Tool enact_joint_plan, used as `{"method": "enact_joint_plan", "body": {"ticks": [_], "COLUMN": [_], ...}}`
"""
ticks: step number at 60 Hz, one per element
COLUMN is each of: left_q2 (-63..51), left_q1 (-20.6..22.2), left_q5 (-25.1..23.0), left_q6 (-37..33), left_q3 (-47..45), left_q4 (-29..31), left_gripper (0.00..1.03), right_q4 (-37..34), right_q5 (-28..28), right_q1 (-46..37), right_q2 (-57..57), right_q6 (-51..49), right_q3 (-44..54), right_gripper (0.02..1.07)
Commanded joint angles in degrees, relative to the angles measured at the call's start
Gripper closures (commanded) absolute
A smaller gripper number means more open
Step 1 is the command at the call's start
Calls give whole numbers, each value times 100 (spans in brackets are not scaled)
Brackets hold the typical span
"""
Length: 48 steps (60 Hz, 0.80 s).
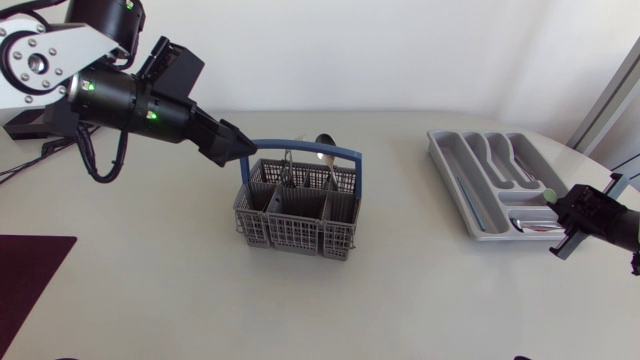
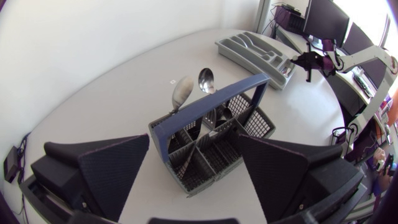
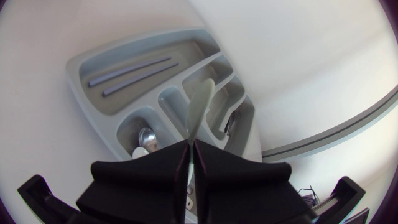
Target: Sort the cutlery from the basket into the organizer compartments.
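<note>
The grey mesh basket [image 1: 297,207] with a blue handle [image 1: 300,147] stands mid-table; two spoons [image 2: 206,79] stick up from its far compartments. My left gripper [image 1: 240,148] hovers open beside the handle's left end; in the left wrist view the basket [image 2: 211,149] lies just ahead of and below its spread fingers [image 2: 115,168]. The grey organizer [image 1: 450,175] lies at the right, with cutlery in several compartments. My right gripper [image 1: 562,212] is at its near right corner, shut on a slim pale piece of cutlery [image 3: 200,109] that points out over the organizer [image 3: 84,68].
In the organizer, two thin dark sticks [image 3: 130,71] lie in the long compartment and a spoon [image 3: 146,138] in a small one. A dark red mat [image 1: 25,275] covers the table's near left corner. Cables trail by the left arm's base.
</note>
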<state>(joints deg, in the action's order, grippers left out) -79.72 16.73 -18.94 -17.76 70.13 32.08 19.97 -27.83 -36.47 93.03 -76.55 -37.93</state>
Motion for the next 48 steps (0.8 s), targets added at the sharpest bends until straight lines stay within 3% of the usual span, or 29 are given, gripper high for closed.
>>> {"method": "enact_joint_plan", "body": {"ticks": [1,17,20,27,31,39,48], "left_q2": [124,238,256,291,317,405,502], "left_q1": [146,340,357,392,392,392,331], "left_q5": [162,461,496,646,672,778,804], "left_q6": [-96,-184,-202,-272,-298,-404,-492], "left_q3": [-236,-421,-447,-535,-614,-764,-887], "left_q4": [1,1,1,1,1,1,-8], "left_gripper": [5,5,5,5,5,5,5], "right_q4": [262,1317,1334,1334,1334,1255,1036], "right_q5": [182,999,1061,1289,1324,1324,1342], "right_q1": [-53,105,149,263,281,272,254], "right_q2": [426,1068,1033,962,848,444,-119], "right_q6": [-387,-888,-896,-905,-896,-826,-650], "right_q3": [-135,58,111,216,278,383,445], "right_gripper": [101,99,87,40,21,11,9]}}
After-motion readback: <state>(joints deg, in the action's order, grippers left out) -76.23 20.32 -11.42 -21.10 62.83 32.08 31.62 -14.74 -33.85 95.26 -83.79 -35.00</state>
